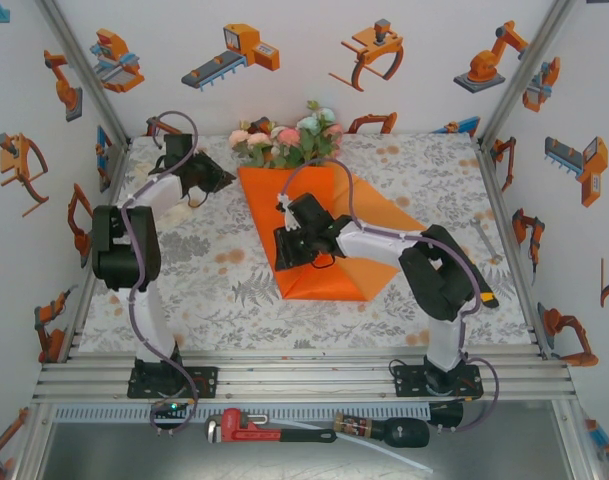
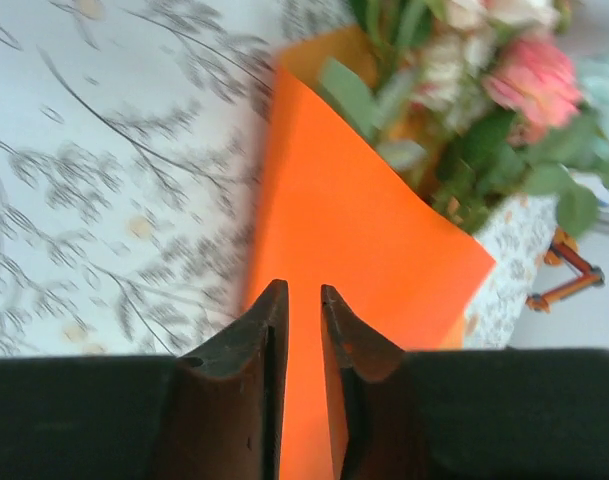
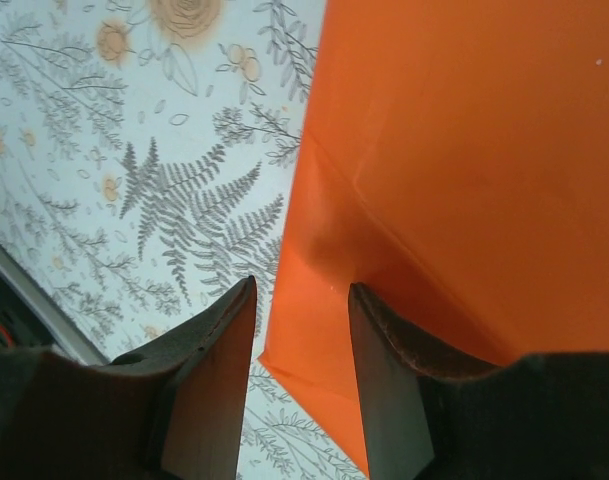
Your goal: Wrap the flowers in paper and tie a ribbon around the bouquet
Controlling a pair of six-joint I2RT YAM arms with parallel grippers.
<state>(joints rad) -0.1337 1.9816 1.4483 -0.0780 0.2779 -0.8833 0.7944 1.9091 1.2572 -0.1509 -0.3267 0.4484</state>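
The paper is a smooth, matte, bright orange sheet folded into a flat, pointed wedge with sharp straight creases. It lies in the middle of a tablecloth that is pale and printed with grey ferns and small peach blossoms. At the far, wide end of the wedge the flowers spill out: soft pink, peach and pale blue roses among glossy green leaves, with their stems hidden under the fold. The left gripper has dark, tapered, wedge-shaped fingers set narrowly apart with a thin slit between the tips. Nothing is pinched there. In its wrist view the orange sheet runs under and beyond the slit, with the blooms at the upper right. From above, this gripper sits just beside the paper's far left corner, near the flowers. The right gripper has the same dark fingers, held moderately wide and gripping nothing. They straddle the paper's near left edge, one finger over the printed cloth and the other over the orange, with a folded corner lying between them.
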